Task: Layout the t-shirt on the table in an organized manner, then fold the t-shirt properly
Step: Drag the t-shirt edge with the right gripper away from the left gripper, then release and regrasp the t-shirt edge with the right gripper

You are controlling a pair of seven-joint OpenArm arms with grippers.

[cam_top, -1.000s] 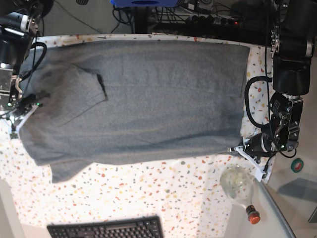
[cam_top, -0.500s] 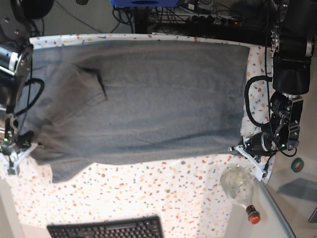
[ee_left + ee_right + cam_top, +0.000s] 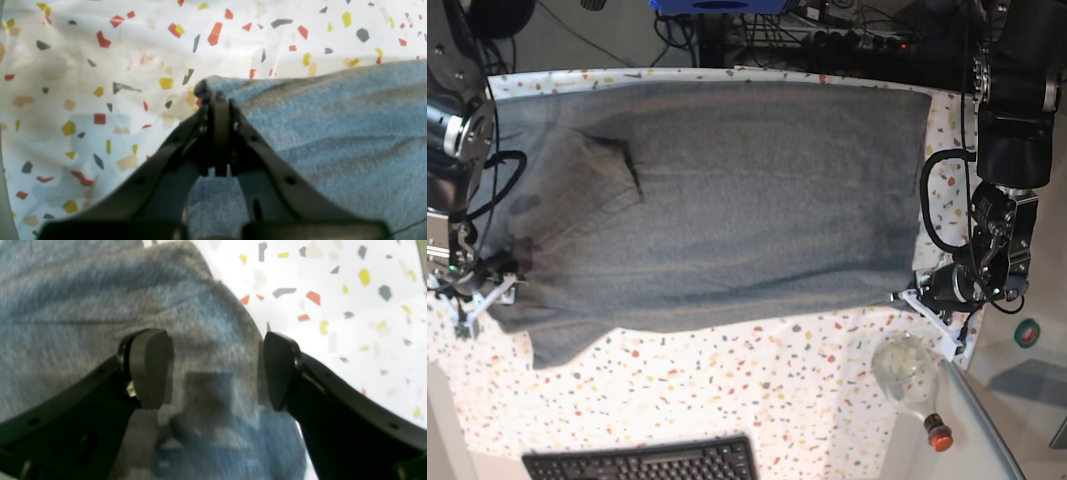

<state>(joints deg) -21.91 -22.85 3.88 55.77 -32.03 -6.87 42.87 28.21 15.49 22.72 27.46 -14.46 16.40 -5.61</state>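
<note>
Base: left fingers point(image 3: 903, 297) pinch t-shirt point(image 3: 727, 200) hem | right fingers point(image 3: 213, 370) apart, blurred

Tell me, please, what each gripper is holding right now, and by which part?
The left gripper is shut on a corner of the t-shirt at its hem. The right gripper is open above the shirt's shoulder end, holding nothing.

Right wrist view: t-shirt point(image 3: 100, 306) fairly sharp, weave readable. Base view: keyboard point(image 3: 642, 462) cut by bottom edge; right gripper point(image 3: 472, 300) too small to read jaws.
</note>
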